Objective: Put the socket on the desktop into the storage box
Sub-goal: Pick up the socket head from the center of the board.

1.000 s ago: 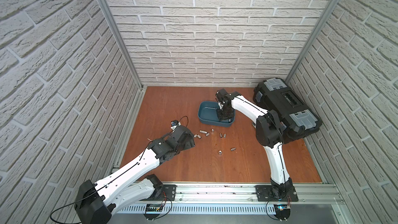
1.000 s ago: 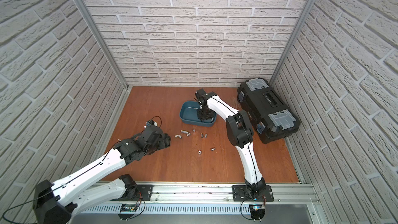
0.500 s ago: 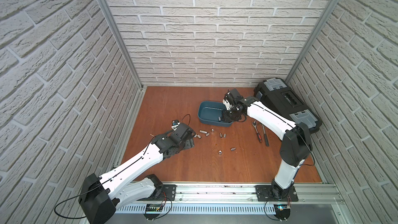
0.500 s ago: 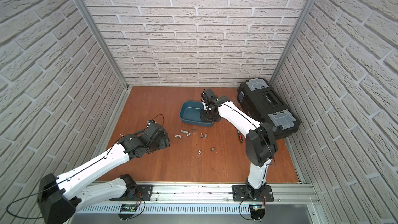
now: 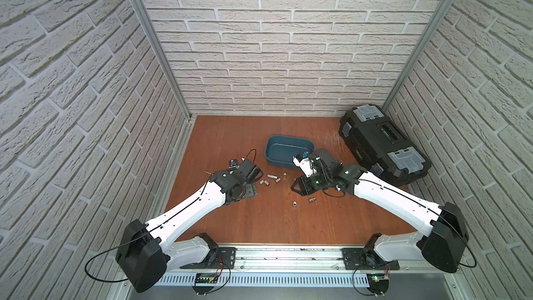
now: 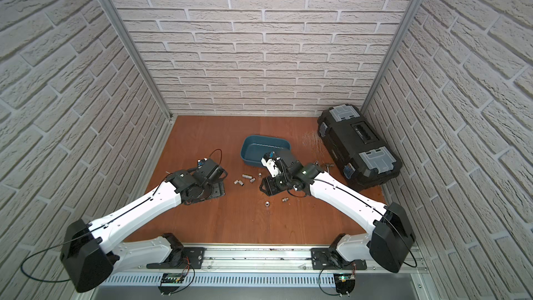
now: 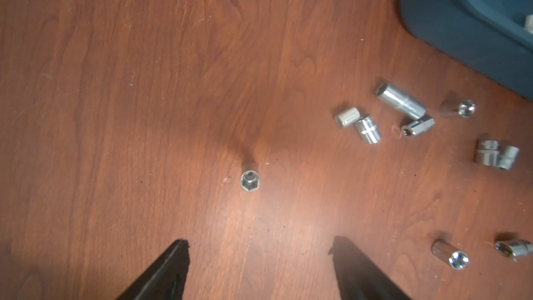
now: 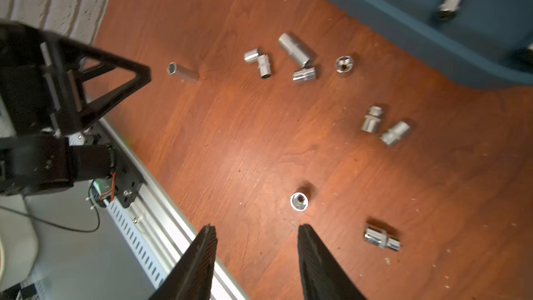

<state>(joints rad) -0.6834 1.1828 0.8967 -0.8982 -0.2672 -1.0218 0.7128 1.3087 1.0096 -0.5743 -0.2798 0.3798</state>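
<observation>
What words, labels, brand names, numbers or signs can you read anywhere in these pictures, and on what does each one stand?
No text can be read in any view.
black toolbox: no legible brand or label in both top views.
sockets: any size marks are too blurred to read in the wrist views.
storage box: plain, no label showing.

white brick walls (image 5: 288, 38) on three sides | aluminium corner posts (image 5: 152, 41) | metal rail (image 5: 288, 253) at front
</observation>
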